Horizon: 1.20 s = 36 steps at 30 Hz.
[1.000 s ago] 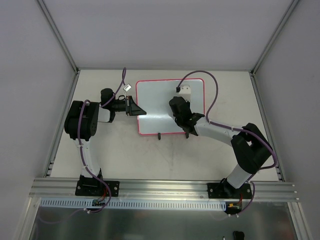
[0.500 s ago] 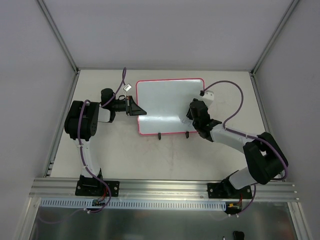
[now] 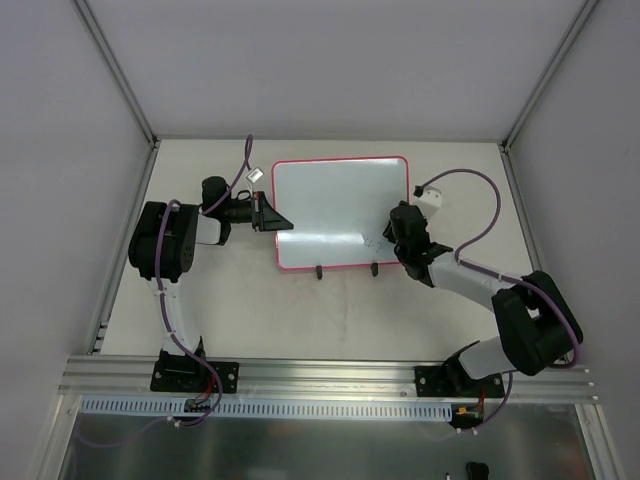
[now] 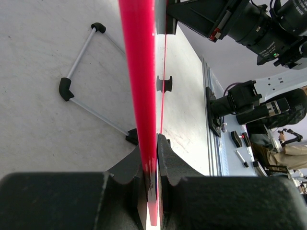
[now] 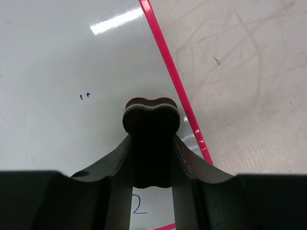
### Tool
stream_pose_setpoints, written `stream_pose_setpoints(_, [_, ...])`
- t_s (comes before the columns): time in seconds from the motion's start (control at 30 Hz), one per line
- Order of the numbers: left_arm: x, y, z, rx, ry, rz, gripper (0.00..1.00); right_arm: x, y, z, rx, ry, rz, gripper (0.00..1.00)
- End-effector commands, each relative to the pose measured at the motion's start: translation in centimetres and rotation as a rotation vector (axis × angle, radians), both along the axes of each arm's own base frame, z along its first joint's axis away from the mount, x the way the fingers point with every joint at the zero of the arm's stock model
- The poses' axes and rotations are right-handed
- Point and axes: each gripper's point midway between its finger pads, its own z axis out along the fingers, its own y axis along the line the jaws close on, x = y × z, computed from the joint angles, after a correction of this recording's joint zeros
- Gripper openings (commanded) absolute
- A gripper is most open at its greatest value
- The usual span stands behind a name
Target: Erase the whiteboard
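The whiteboard (image 3: 335, 205), white with a pink-red frame, is raised above the table in the top view. My left gripper (image 3: 278, 222) is shut on its left edge; in the left wrist view the red frame (image 4: 139, 72) runs between the closed fingers (image 4: 152, 158). My right gripper (image 3: 398, 228) is over the board's lower right part and is shut on the small bone-shaped eraser (image 5: 151, 115), which touches the white surface (image 5: 57, 72) just inside the right frame. Small blue marks (image 5: 84, 96) and a blue "2" (image 5: 139, 205) are on the board near the eraser.
Two black feet (image 3: 318, 270) stick out from the board's near edge. A wire stand with black corners (image 4: 79, 72) shows under the board in the left wrist view. An aluminium rail (image 3: 320, 375) runs along the near edge. Grey walls enclose the table.
My right arm has swept the eraser from the board's middle to its lower right edge. The left gripper and the board have not moved.
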Motion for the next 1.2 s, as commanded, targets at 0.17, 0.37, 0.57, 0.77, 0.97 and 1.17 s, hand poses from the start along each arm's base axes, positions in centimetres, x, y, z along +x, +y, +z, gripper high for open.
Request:
stream_pose_setpoints(0.17, [0.2, -0.9, -1.2, 0.037, -0.101, 0.02, 0.0, 2.8, -0.5, -0.2, -0.098, 0.072, -0.021, 0.0])
stream_pose_setpoints(0.37, [0.2, -1.0, -1.2, 0.036, -0.103, 0.016, 0.0, 4.7, 2.1, 1.4, -0.088, 0.055, 0.041, 0.0])
stream_pose_setpoints(0.57, [0.2, -1.0, -1.2, 0.036, -0.101, 0.015, 0.0, 5.2, 5.6, 2.6, -0.105, 0.036, 0.108, 0.0])
stream_pose_setpoints(0.77, [0.2, -1.0, -1.2, 0.036, -0.103, 0.015, 0.0, 5.0, 10.5, 2.9, -0.118, 0.037, 0.216, 0.0])
stream_pose_setpoints(0.97, [0.1, -1.0, -1.1, 0.035, -0.103, 0.013, 0.0, 4.6, 12.6, 1.6, -0.112, 0.072, 0.259, 0.0])
stream_pose_setpoints(1.17, [0.2, -1.0, -1.1, 0.035, -0.106, 0.013, 0.0, 4.8, 9.1, 0.6, -0.09, 0.114, 0.207, 0.0])
